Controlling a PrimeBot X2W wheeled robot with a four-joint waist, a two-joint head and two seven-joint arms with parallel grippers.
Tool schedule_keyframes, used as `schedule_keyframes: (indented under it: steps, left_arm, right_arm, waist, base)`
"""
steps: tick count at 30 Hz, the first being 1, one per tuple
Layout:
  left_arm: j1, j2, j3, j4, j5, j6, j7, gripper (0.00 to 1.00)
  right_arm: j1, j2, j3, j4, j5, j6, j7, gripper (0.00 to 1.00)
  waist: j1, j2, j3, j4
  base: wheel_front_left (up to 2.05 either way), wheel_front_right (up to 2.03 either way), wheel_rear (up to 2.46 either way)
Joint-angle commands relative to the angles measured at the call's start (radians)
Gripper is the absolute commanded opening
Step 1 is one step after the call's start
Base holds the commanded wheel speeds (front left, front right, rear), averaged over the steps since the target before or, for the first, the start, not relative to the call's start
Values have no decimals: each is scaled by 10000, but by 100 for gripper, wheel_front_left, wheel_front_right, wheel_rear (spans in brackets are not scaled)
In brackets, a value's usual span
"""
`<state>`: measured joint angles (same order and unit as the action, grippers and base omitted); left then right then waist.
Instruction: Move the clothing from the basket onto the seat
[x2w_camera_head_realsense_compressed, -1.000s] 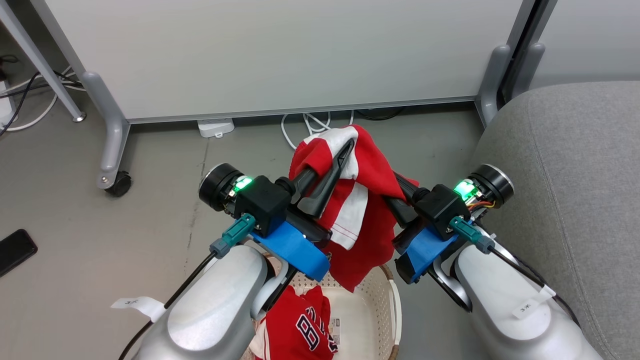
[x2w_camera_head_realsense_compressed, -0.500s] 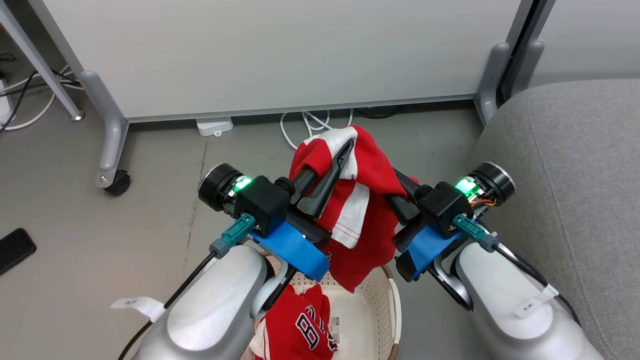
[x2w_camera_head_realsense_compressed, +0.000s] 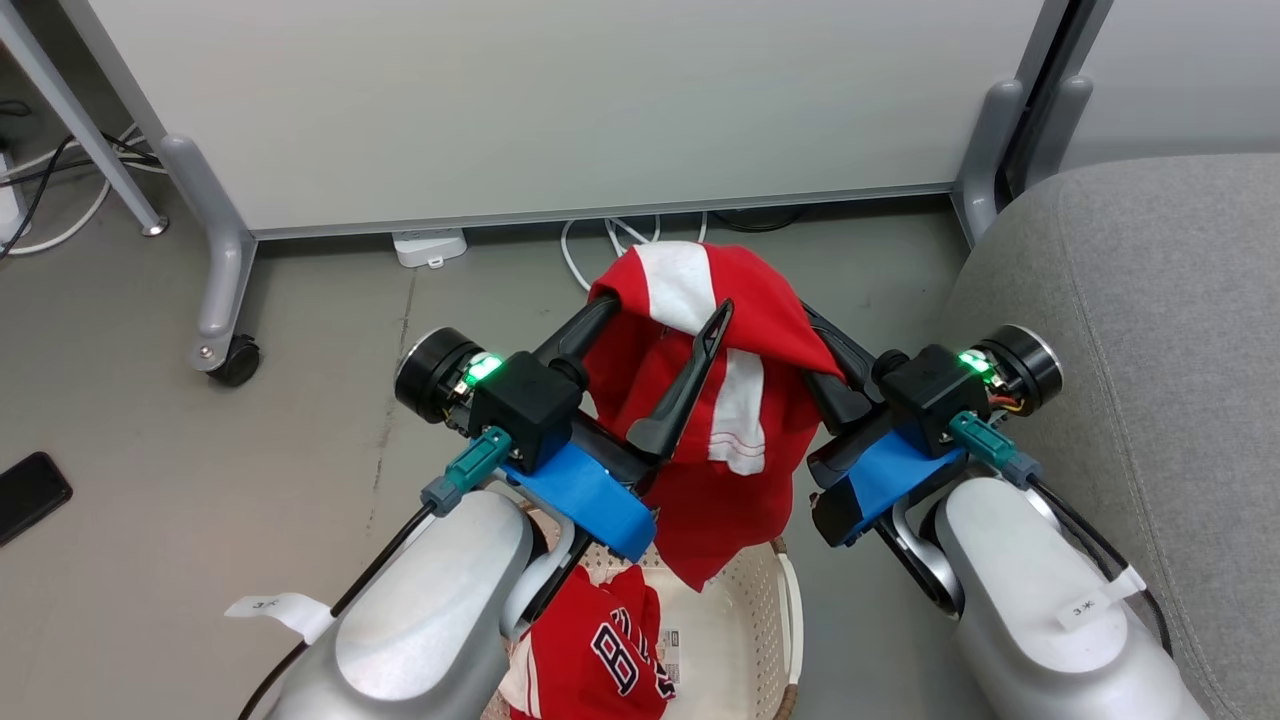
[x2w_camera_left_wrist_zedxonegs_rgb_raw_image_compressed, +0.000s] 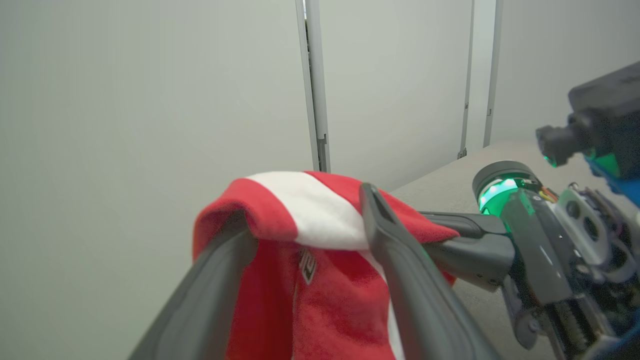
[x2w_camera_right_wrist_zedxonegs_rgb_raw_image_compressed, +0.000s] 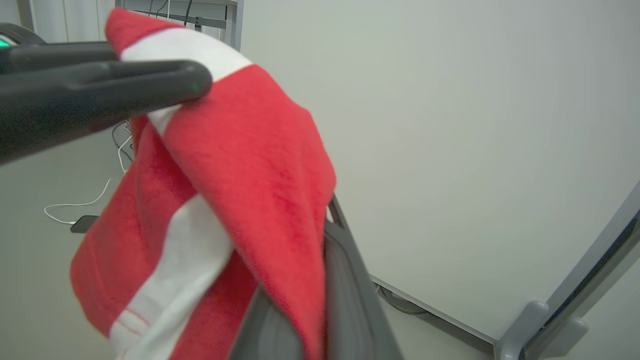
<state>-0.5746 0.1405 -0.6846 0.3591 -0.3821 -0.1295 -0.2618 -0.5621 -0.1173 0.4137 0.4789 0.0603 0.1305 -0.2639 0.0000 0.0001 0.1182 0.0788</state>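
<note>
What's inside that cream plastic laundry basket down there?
A crumpled red jersey with black-and-white letters lies in the basket. The robot's pale left forearm covers the basket's left part, so anything there is hidden.

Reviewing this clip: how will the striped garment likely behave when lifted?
The striped garment looks floppy: it folds over the left hand's open fingers and hangs toward the basket. Probably light, since thin fingers carry it. Merely draped there, it might slide off.

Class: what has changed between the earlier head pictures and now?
The left gripper opened, releasing the red, white-striped fabric garment, which now drapes over one finger. The right gripper, shut on it, shifted slightly towards the grey fabric sofa. The red lettered jersey stayed in the cream plastic basket.
</note>
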Motion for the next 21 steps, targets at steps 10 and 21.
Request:
schedule_keyframes:
  steps: [10,21]
  left_arm:
    - [298,65,-124,95,72,-8,-48,100]
    - [636,338,197,-95,225,-8,-47,100]
  right_arm:
    - [462,145,-898,-262,42,5,-10,0]
    - [873,309,-1701,-772,50,5,-10,0]
  waist:
    - [0,-1,187,-242]
    - [0,-1,329,-941]
  base:
    - [0,0,0]
    - [0,0,0]
